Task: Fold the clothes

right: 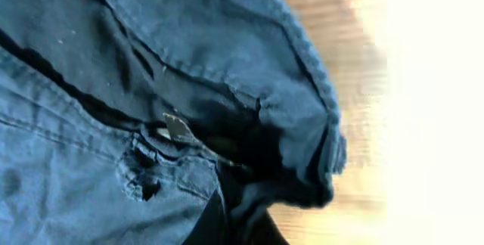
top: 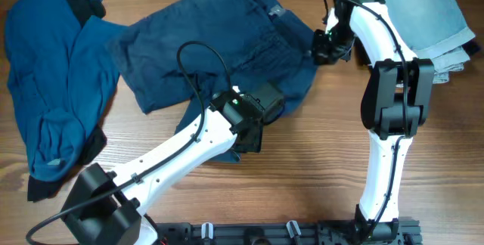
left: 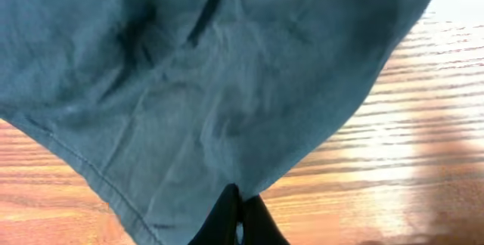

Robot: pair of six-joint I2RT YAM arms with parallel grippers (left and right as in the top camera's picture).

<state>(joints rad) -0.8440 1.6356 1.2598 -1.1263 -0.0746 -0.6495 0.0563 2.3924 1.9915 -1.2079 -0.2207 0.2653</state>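
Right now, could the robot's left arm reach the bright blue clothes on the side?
Probably yes: the bright blue garment lies uncovered beside that arm. But the left gripper is shut on the navy shorts, so it must let go first.

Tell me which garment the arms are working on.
The dark navy shorts in the middle; the brighter blue garment lies left, the pale jeans right.

The dark navy denim shorts (top: pixel 204 41) lie across the back middle of the brown wooden table (top: pixel 318 169). Just beside them on the left sprawls the crumpled bright blue cloth garment (top: pixel 53 86). The folded pale blue jeans (top: pixel 431 18) sit in the far right corner. The right gripper (top: pixel 324 48) is between shorts and jeans.
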